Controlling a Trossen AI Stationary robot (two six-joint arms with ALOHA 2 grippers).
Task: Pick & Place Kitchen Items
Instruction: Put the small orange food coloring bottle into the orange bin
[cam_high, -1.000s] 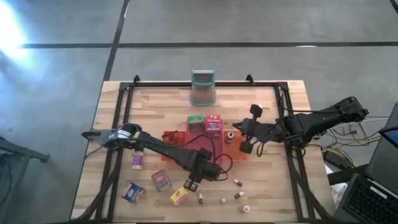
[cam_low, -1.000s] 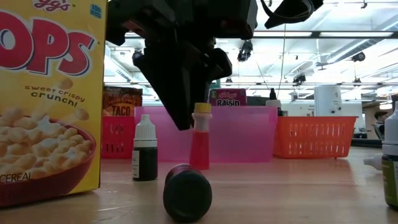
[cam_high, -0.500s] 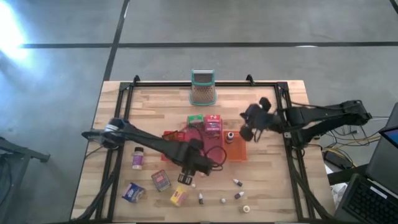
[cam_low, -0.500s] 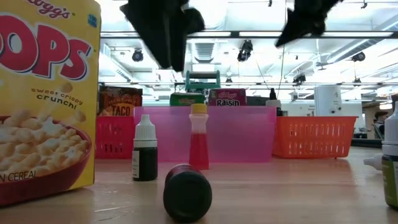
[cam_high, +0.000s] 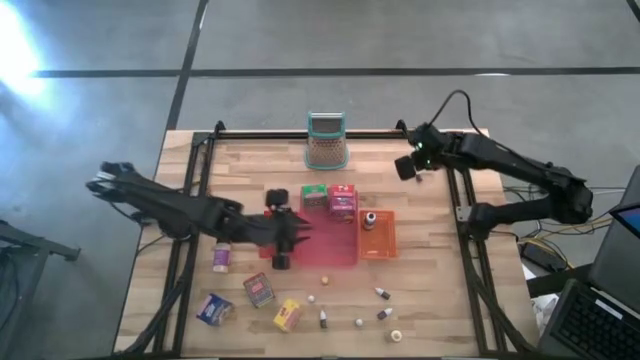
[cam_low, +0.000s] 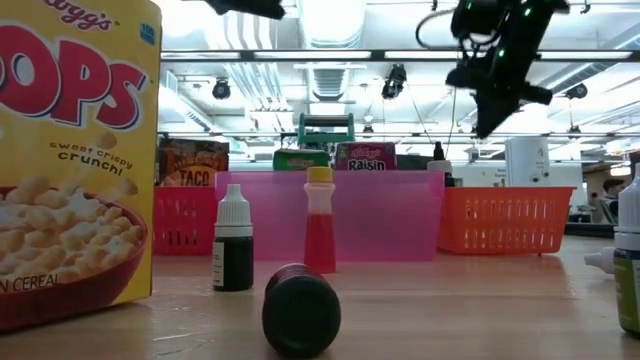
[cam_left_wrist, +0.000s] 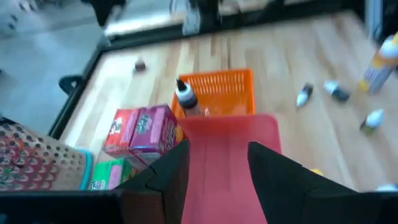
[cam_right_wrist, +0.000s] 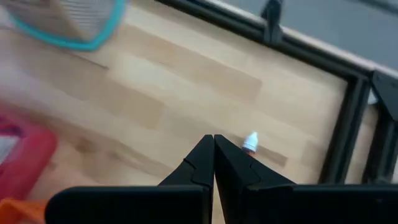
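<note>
On the left part of the surface, the left gripper (cam_high: 281, 238) hangs high above the middle of the red tray's left edge, and its fingers (cam_left_wrist: 171, 180) stand partly open with nothing between them. From these fingers the loose kitchen items lie toward the near edge of the surface: a small jar (cam_high: 221, 260) beside the arm, then the red box (cam_high: 260, 290), the blue box (cam_high: 214, 309) and the yellow box (cam_high: 288, 316). The red box seems the closest, and its long axis runs slanted to the surface's edges, so I judge the wrist must turn to meet it. More to the right, the small bottles (cam_high: 381, 293) stand scattered near the near edge. A dark-capped bottle (cam_high: 369, 219) already stands in the orange tray (cam_high: 383, 243). The right gripper (cam_high: 411, 166) is high near the far right corner, with fingers (cam_right_wrist: 205, 163) closed on nothing, well apart from all these things, so the left arm is the nearer one.
</note>
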